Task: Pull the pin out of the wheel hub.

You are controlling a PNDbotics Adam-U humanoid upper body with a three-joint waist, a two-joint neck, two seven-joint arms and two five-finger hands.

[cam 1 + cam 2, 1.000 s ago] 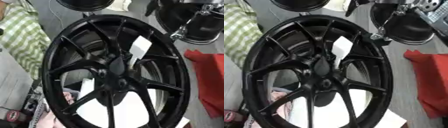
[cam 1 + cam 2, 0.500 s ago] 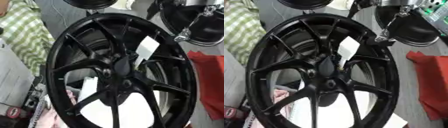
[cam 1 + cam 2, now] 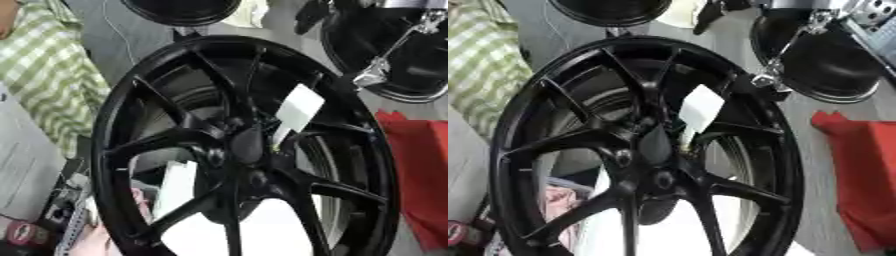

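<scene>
A large black wheel (image 3: 245, 150) fills the view, standing tilted, its thin spokes running from the rim to a dark hub (image 3: 241, 147) near the middle; the pin cannot be made out among the dark shapes at the hub; a white block on a short stem stands in front of the spokes just up and right of the hub, and pale white surfaces show behind the lower spokes; at the upper right a black and silver arm (image 3: 798, 45) reaches down toward the wheel's upper right rim, ending in a small silver tip (image 3: 767, 80) just beside the rim; whether this is the right hand, and whether its fingers are spread or closed, I cannot tell; the left hand does not show; a second black wheel (image 3: 833, 65) lies behind at the upper right, and part of another (image 3: 184, 10) at the top edge; a green checked cloth (image 3: 52, 75) lies at the left; a red cloth (image 3: 859, 180) lies at the right edge.
</scene>
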